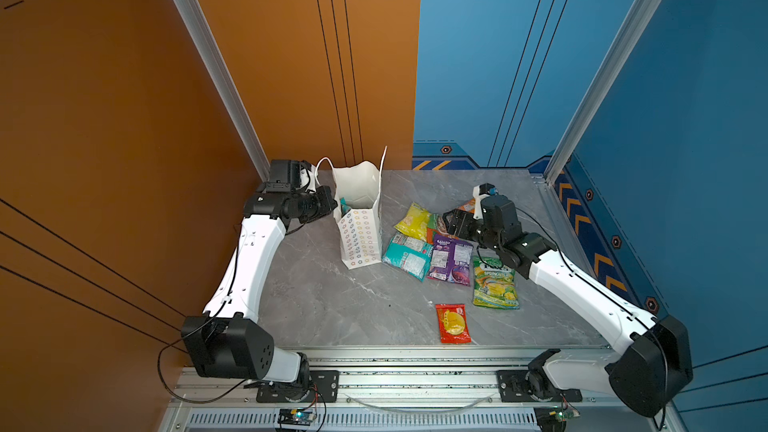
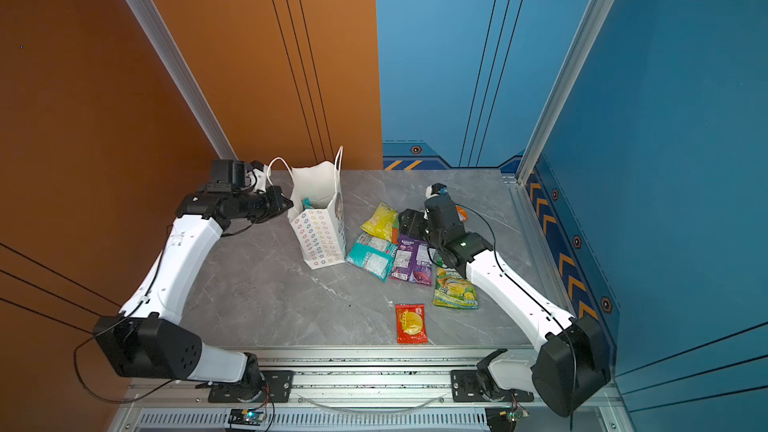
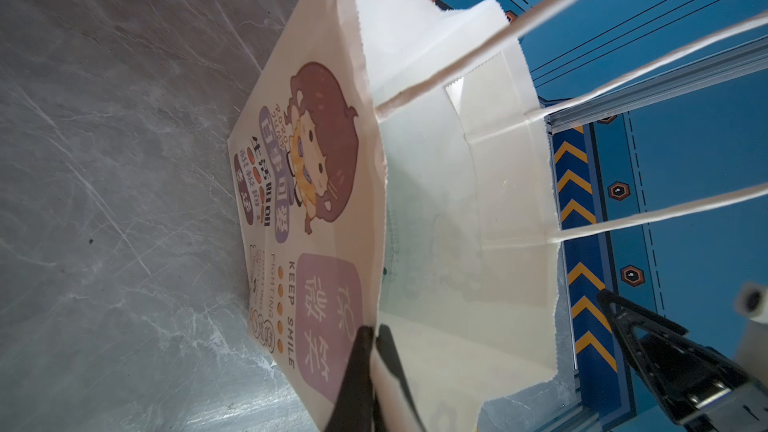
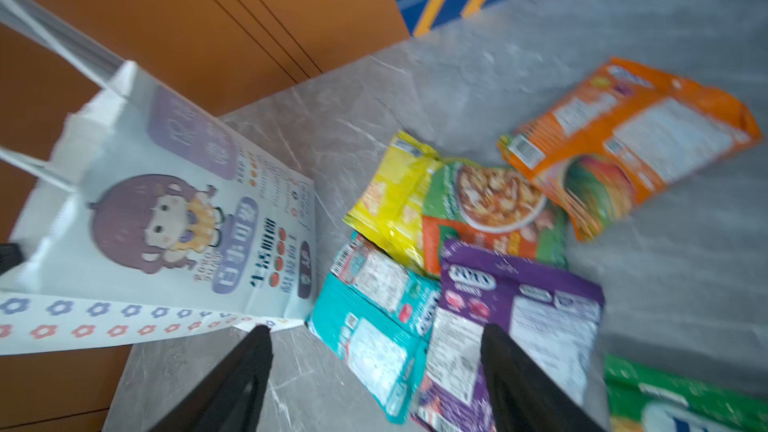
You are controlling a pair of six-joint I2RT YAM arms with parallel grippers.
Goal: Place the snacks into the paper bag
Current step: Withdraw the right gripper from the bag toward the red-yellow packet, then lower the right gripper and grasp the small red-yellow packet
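Left wrist view: left gripper (image 3: pixel 376 332) clamped on the paper bag (image 3: pixel 415 56) rim, bag upright before it, forearm level. Snacks (image 1: pixel 451 259) heaped just beneath right gripper (image 4: pixel 374 328): likely light, slick, crinkly; pinch a crimped edge. Its fingers apart, pitched down over teal packet (image 4: pixel 365 347) and purple packet (image 4: pixel 519 297).

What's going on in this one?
The left gripper is shut on the rim of the paper bag, which stands upright and open at the back of the table. The right gripper, open and holding nothing, hangs over the pile of snacks beside the bag. A teal packet shows inside the bag; a red packet lies apart near the front edge.
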